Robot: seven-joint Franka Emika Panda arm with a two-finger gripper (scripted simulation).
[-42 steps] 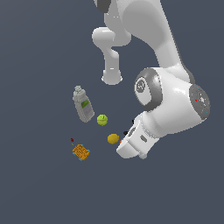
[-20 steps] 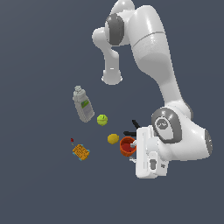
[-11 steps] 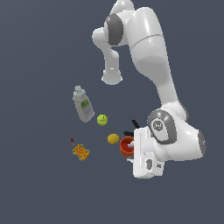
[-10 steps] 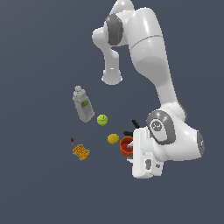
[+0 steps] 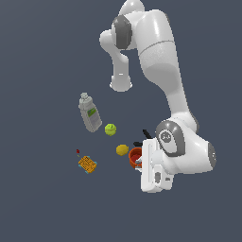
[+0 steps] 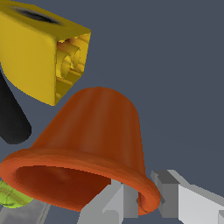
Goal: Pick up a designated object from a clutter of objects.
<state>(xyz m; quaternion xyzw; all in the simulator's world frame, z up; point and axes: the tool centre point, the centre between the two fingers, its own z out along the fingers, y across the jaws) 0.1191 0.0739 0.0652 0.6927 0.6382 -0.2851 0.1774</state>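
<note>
Exterior view first: white Panda arm (image 5: 163, 71) bent down over a plain dark grey floor, no table edges or corners showing to place anything by. Orange-red cup (image 5: 134, 156) tucked right against the white hand, just beside the yellow ball (image 5: 122, 150) on the exterior view's left. Gripper (image 5: 139, 163) down at the cup's rim, fingers mostly hidden behind the hand. Green ball (image 5: 110, 129) a little above the yellow one, grey bottle with green label (image 5: 89, 114) lying tilted near it, yellow waffle-like block (image 5: 87, 164) well apart toward the exterior view's left with a tiny red speck (image 5: 78, 151) just beside it. Black clamp (image 5: 144, 136) poking out behind the cup, touching the arm's silhouette. Over to the wrist view: orange-red cup (image 6: 89, 151) filling the middle, tipped, ribbed wall and red mouth both showing. Gripper (image 6: 142, 201) straddling the rim, one grey finger (image 6: 111, 203) inside the mouth, the other outside, rim pinched between them: grasping the cup. Yellow clamp part (image 6: 41, 54) close behind, black handle (image 6: 12, 120) alongside, sliver of green ball (image 6: 11, 196) at the frame edge.
</note>
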